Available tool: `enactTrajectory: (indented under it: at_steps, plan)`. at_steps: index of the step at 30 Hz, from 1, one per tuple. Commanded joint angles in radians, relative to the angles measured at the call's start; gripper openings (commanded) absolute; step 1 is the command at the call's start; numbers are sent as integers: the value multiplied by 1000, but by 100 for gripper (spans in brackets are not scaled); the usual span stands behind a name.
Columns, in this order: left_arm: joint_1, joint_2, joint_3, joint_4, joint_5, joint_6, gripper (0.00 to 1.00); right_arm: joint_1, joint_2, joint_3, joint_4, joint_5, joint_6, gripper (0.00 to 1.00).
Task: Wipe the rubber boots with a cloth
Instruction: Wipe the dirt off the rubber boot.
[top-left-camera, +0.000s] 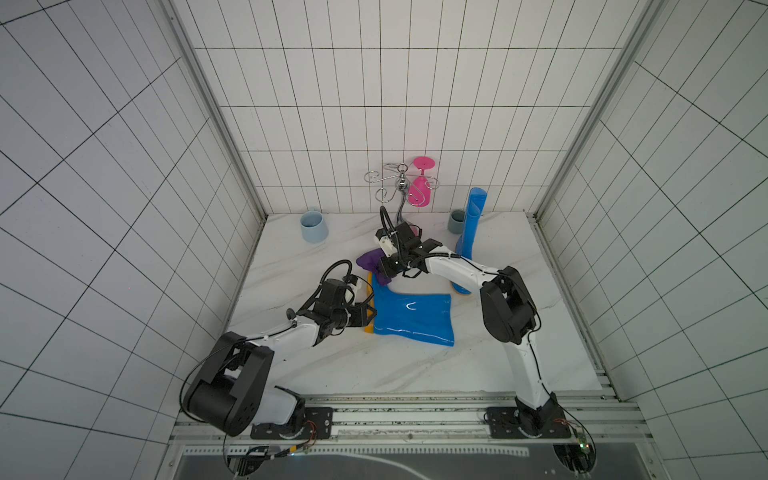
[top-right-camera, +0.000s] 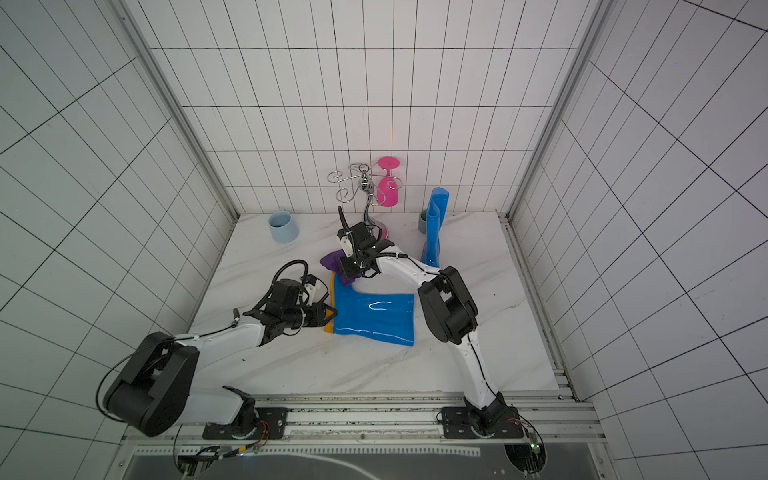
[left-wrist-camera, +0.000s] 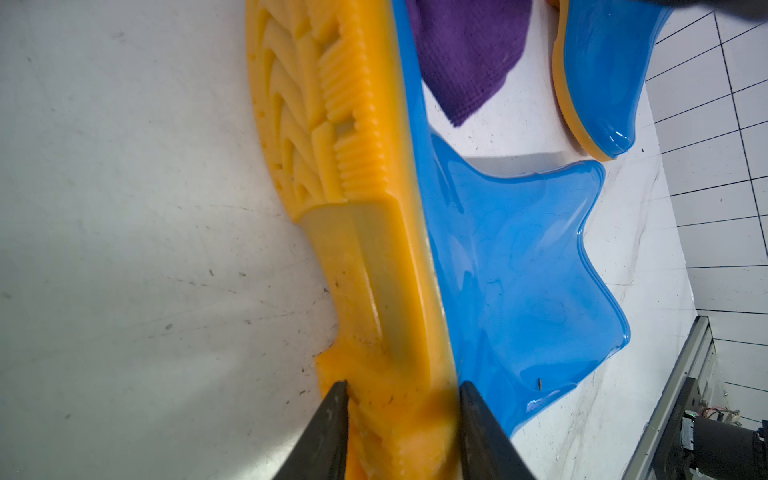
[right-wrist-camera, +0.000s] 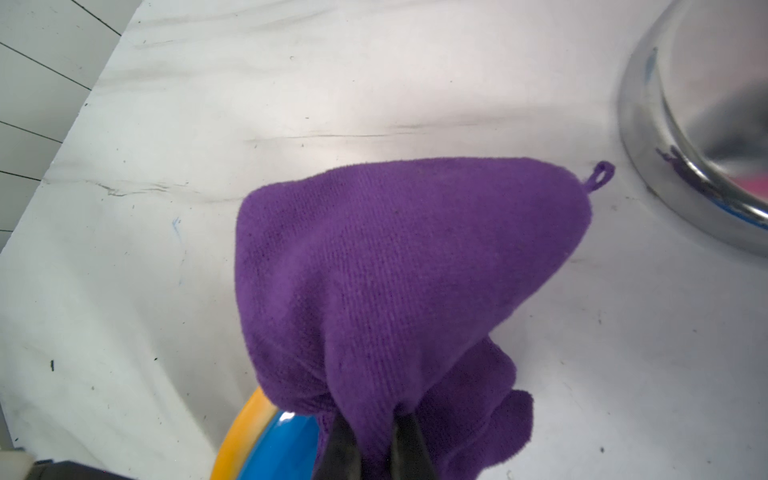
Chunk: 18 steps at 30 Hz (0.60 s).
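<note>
We see the right gripper (right-wrist-camera: 374, 422) pinched tight on the purple cloth (right-wrist-camera: 395, 270). The cloth drapes over the toe of the lying boot (top-left-camera: 409, 318) and spills onto the marble table (top-left-camera: 374, 365). The left gripper (left-wrist-camera: 403, 388) is clamped on the heel end of that boot's orange sole (left-wrist-camera: 332, 124), one jaw on each side. The boot lies on its side mid-table. The standing boot (top-left-camera: 471, 226) is upright near the back wall, apart from the cloth and just beside a grey cup (top-left-camera: 456, 221). There is a light-blue cup (top-left-camera: 313, 226) at back left. A chrome rack (top-left-camera: 399, 183) with a pink glass (top-left-camera: 420, 189) stands behind the right gripper.
</note>
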Motion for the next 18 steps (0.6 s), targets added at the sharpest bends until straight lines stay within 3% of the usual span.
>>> enactTrajectory:
  at_steps: [1,18]
  plan:
    - [-3,38,-6,-69,-29,19,41,47,-70,-90,-5,-22,-6,0]
    - [-1,39,-5,-74,-35,16,41,130,-260,-476,-36,-133,39,0]
